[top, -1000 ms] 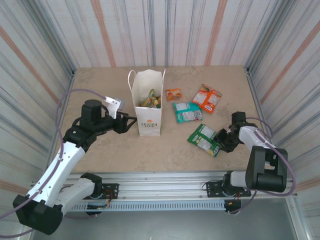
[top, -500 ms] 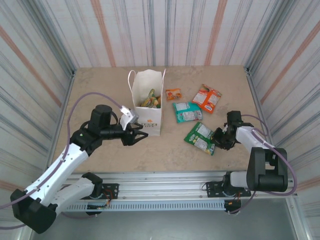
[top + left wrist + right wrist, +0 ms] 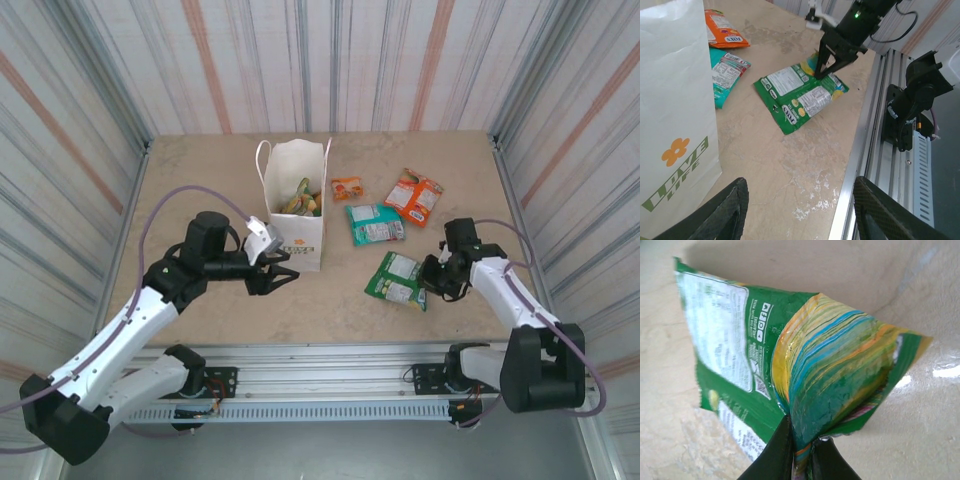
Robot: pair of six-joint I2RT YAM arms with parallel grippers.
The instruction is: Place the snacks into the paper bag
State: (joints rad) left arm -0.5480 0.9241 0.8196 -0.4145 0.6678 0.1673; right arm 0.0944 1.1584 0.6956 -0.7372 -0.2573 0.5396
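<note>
The white paper bag stands upright left of centre with several snacks inside it; its logo side fills the left of the left wrist view. A dark green packet lies on the table. My right gripper is shut on that packet's near right edge, which is bunched and raised. My left gripper hangs open and empty just in front of the bag's base. A teal packet, orange packets and a tiny orange one lie behind.
The metal rail runs along the near table edge. Corrugated walls enclose the table on three sides. Bare tabletop lies between the bag and the green packet.
My right gripper has shut on the green packet's edge and drawn it slightly left, lifting that edge. My left gripper swung from the bag's left side to its front.
</note>
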